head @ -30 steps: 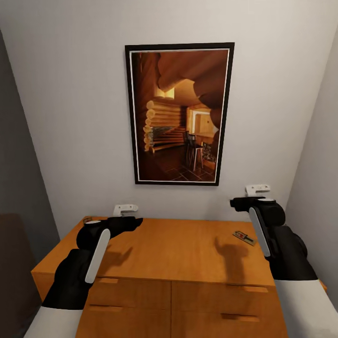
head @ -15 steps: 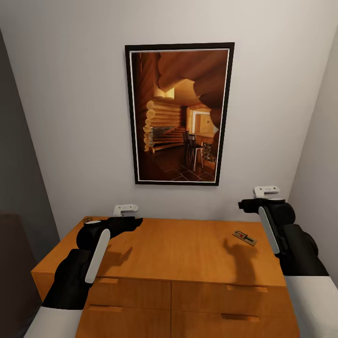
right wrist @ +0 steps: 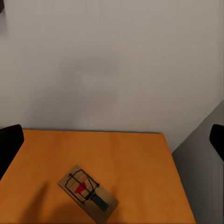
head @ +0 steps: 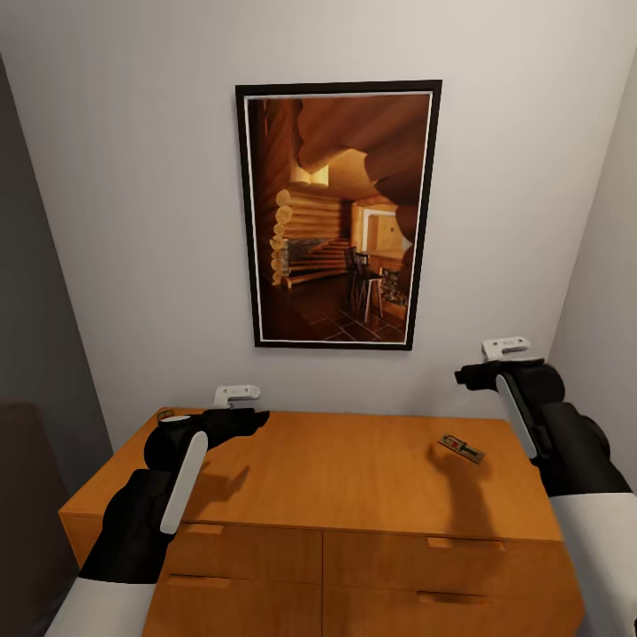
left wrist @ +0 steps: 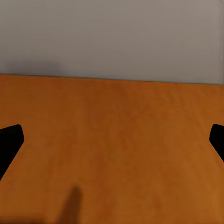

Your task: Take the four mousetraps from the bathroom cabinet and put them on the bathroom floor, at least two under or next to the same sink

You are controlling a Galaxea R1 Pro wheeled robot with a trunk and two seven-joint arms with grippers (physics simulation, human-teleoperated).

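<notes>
Flat tan mousetrap, wire, perhaps red bait, both hands open, empty.

Counted one cabinet with four drawer fronts, each with one recessed pull. One mousetrap for sure near the top's right edge, plus one tiny half-hidden thing at the back left corner that might've been a second. One framed picture, two grippers.
</notes>
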